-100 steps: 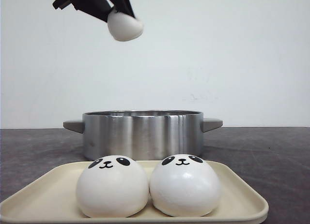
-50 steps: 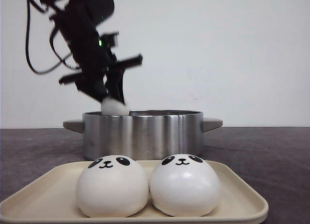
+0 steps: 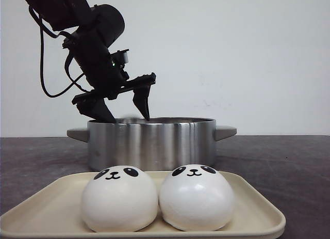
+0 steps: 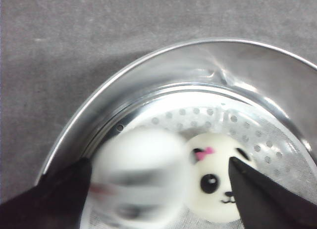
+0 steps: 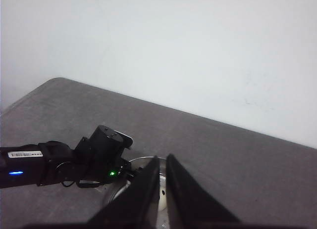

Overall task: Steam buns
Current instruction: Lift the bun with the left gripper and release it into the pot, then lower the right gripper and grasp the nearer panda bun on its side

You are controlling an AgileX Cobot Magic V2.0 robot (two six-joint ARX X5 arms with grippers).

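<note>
Four buns: all are accounted for, two on the tray and two in the pot.
Tray buns: one bun and a second bun are seen side by side, touching, panda faces turned to the front camera.
Tray: a cream tray is set on the dark table, in front of the pot.
Pot: a steel pot with two side handles is fitted with a perforated steamer plate.
Pot buns: a panda-faced bun with a pink mark is seated on the plate; a blurred bun is seen just beside it, touching it, between the fingers.
Left gripper: it is held over the pot's left rim, fingertips at rim level, jaws spread wide; the blurred bun is not clamped.
Right gripper: it is raised well above the table, fingers nearly together, nothing held.
</note>
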